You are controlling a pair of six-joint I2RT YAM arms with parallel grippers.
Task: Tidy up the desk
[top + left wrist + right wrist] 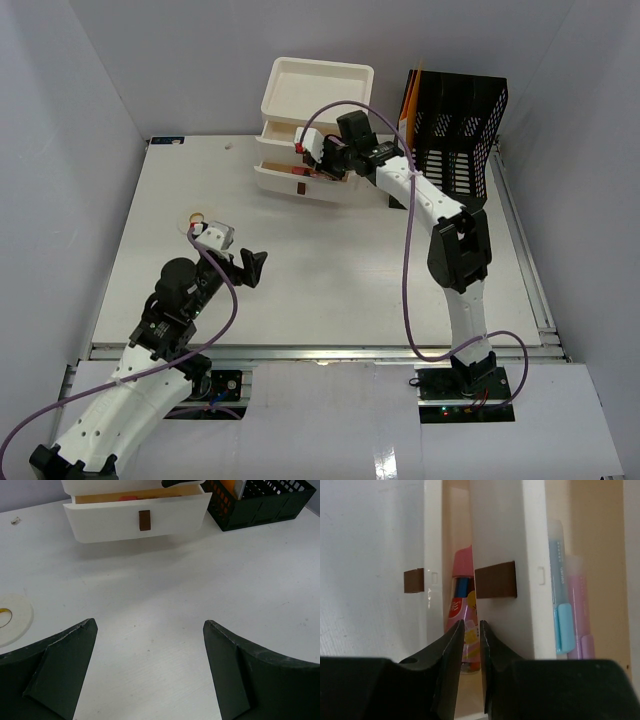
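The white desk (330, 270) carries a cream three-drawer unit (315, 85) at the back, with its lower drawers pulled out. My right gripper (305, 163) is right at those drawer fronts. In the right wrist view its fingers (471, 623) are almost together, with only a thin slit and nothing in it. Beyond them a pink packet (462, 580) lies in an open drawer. A blue pen (560, 580) and a pink pen (582, 605) lie in the neighbouring drawer. My left gripper (240, 268) (150, 630) hangs wide open over bare desk with nothing between its fingers.
A black mesh organizer (455, 130) (260, 505) holding orange items stands right of the drawer unit (135, 522). A white tape roll (197, 220) (12, 617) lies just left of my left gripper. A metal rail (320, 350) runs along the near edge. Grey walls close in the sides.
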